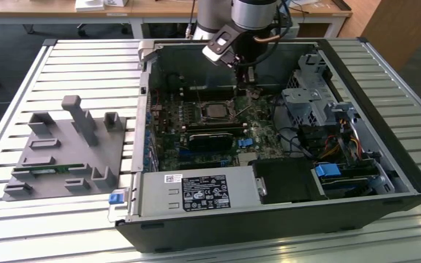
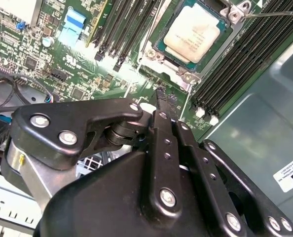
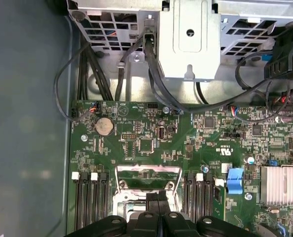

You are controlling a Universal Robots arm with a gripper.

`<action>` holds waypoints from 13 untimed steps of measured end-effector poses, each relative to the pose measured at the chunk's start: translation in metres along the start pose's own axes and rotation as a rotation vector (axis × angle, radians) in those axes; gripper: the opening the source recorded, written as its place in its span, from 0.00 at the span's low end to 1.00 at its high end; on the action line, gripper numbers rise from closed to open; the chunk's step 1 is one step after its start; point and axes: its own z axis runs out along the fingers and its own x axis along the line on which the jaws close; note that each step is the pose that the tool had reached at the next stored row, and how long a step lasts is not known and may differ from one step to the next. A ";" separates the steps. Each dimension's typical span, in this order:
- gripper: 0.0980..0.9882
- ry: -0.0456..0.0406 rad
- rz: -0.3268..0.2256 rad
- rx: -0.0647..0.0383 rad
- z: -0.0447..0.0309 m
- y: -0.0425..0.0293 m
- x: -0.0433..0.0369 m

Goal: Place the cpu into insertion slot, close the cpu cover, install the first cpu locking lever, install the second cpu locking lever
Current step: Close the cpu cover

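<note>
The cpu (image 2: 193, 32), with its dull silver top, lies in the insertion slot (image 1: 201, 104) on the green board; it also appears in the exterior view as the cpu (image 1: 215, 111). The cpu cover (image 2: 178, 69) lies flat around it as a silver frame. A thin metal locking lever (image 2: 277, 14) sticks out from one corner of the frame. My gripper (image 2: 164, 96) hangs just beside the socket, over the board, fingers shut together with nothing between them. In the first wrist view the gripper (image 3: 156, 200) hides part of the socket. In the exterior view the gripper (image 1: 249, 90) is behind the socket.
Black memory slots (image 2: 245, 59) flank the socket. A metal drive cage (image 1: 309, 101) with cables stands at the exterior view's right, a power supply (image 1: 195, 192) at the front. A grey fixture tray (image 1: 68, 148) lies on the slatted table (image 1: 86, 66) at the left.
</note>
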 end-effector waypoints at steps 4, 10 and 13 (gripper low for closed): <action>0.01 0.0000 0.000 0.000 0.0001 0.0022 0.0000; 0.01 0.0001 0.000 0.001 0.0002 0.0063 0.0000; 0.01 0.0001 0.000 0.001 0.0004 0.0103 -0.0001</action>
